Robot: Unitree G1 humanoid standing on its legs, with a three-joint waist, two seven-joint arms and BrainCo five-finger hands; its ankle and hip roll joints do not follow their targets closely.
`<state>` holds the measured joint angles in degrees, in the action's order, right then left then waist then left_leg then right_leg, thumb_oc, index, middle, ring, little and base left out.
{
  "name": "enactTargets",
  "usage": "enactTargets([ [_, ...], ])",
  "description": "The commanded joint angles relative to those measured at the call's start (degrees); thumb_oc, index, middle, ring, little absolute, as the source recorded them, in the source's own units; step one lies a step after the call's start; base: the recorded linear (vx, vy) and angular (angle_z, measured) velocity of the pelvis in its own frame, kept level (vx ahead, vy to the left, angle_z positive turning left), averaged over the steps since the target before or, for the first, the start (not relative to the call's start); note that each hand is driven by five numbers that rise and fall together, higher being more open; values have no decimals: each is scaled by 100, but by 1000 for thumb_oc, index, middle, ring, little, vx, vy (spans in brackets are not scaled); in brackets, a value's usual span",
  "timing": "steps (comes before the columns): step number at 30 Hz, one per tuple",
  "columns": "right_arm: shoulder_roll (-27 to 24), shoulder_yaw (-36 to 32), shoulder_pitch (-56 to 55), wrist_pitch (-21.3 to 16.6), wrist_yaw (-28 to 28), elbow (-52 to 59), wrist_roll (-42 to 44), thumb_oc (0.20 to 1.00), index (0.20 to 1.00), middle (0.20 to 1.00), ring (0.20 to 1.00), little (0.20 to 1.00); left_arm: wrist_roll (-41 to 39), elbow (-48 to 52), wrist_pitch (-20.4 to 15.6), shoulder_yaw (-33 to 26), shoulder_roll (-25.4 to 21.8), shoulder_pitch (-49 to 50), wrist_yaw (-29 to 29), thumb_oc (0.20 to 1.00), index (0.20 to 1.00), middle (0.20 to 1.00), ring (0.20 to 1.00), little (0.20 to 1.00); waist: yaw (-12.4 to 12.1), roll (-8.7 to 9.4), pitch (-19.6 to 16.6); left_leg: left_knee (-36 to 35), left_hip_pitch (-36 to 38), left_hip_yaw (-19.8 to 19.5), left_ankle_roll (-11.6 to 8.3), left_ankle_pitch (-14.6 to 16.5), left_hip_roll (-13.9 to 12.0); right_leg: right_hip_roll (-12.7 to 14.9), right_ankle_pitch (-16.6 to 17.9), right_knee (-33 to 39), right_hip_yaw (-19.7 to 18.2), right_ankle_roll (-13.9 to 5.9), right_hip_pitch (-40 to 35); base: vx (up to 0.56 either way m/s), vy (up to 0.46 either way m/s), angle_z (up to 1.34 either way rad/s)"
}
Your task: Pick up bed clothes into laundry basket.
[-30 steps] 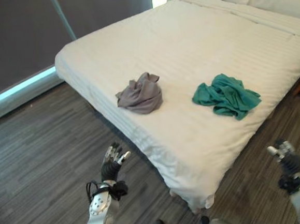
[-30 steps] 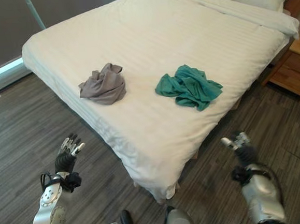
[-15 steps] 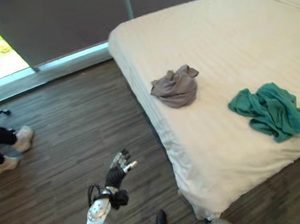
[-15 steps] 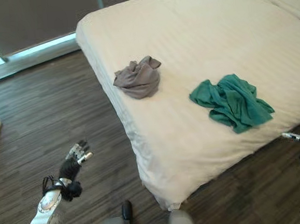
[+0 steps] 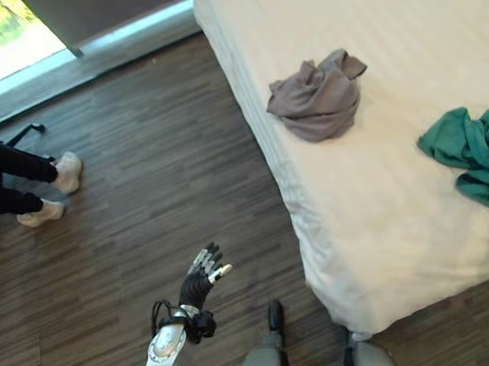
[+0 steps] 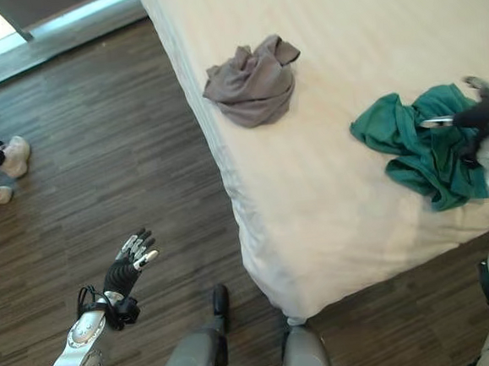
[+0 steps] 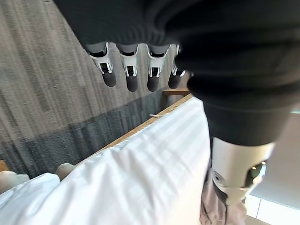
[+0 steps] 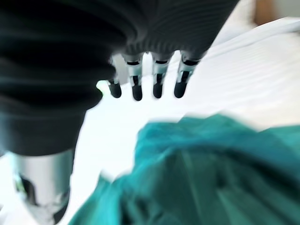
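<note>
You have a white bed [image 6: 359, 21] carrying a grey garment [image 6: 254, 85] and, well apart, a green garment [image 6: 424, 148].

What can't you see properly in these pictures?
- Green cloth: in the right eye view the right hand covers part of it; in the left eye view the edge cuts it off.
- Person: legs and shoes show; the edge cuts off the rest.
- Grey cloth: bunched up, so what garment it is can't be told.

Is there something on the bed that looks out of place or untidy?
Yes. Two crumpled garments lie on the smooth white bed: a grey garment near its edge and a green garment below the open right hand. Nothing looks spilled or damaged.
</note>
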<state>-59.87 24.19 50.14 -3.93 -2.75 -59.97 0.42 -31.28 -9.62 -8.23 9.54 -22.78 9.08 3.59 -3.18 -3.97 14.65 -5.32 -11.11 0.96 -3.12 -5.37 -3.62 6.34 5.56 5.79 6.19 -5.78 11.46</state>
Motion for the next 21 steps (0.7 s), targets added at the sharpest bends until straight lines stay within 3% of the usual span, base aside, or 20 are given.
enactTargets([
  [1,73,551,839,29,-72,-667,-344,1000,1000,1000,1000,1000,-184,395,-305,5,-283,-361,-64,1000,1000,1000,1000,1000,-102,297,243,32,196,39,-300,9,27,176,287,-79,-178,-312,209,-68,-16,7],
  [5,483,429,726,162,111,-1428,-405,1000,1000,1000,1000,1000,-308,465,-336,-97,-96,-502,-205,1000,1000,1000,1000,1000,-170,85,434,32,-146,50,-340,-88,115,216,347,-79,-208,-308,541,-65,-18,6],
  [7,828,704,471,268,221,-1548,-1248,1000,1000,1000,1000,1000,-253,356,-345,-187,94,-585,-286,1000,1000,1000,1000,1000,-143,6,555,32,-250,98,-384,-128,120,191,343,-79,-289,-297,667,-21,-25,-5],
  [12,1377,557,-625,361,201,-1458,-1957,1000,1000,1000,1000,1000,-152,187,-346,-237,300,-722,-409,1000,1000,1000,1000,1000,33,-79,628,32,-143,148,-402,-101,117,164,294,-79,-352,-255,587,-1,-5,-1],
  [13,1417,440,-908,362,199,-1389,-1980,401,401,401,401,401,-131,180,-356,-249,305,-787,-442,1000,1000,1000,1000,1000,84,-84,627,32,-113,165,-406,-90,114,161,281,-79,-354,-251,564,0,0,0],
  [14,1456,272,-1277,365,204,-1297,-1953,200,200,200,200,200,-109,150,-376,-269,302,-837,-458,1000,1000,1000,1000,1000,132,-76,624,32,-68,166,-408,-77,106,162,262,-79,-355,-242,524,0,0,0],
  [19,1634,-1119,-3057,243,270,-1108,-691,200,200,200,200,200,-18,159,-393,-424,274,-984,-471,1000,1000,1000,1000,1000,425,-33,543,32,194,145,-420,-16,60,139,115,-79,-320,-178,231,29,-50,6],
  [21,1741,-1333,-3415,224,273,-1079,-546,200,200,200,200,200,-20,168,-407,-455,239,-996,-473,1000,1000,1000,1000,1000,457,-17,512,32,301,139,-425,8,41,121,68,-99,-310,-158,132,76,-67,13],
])
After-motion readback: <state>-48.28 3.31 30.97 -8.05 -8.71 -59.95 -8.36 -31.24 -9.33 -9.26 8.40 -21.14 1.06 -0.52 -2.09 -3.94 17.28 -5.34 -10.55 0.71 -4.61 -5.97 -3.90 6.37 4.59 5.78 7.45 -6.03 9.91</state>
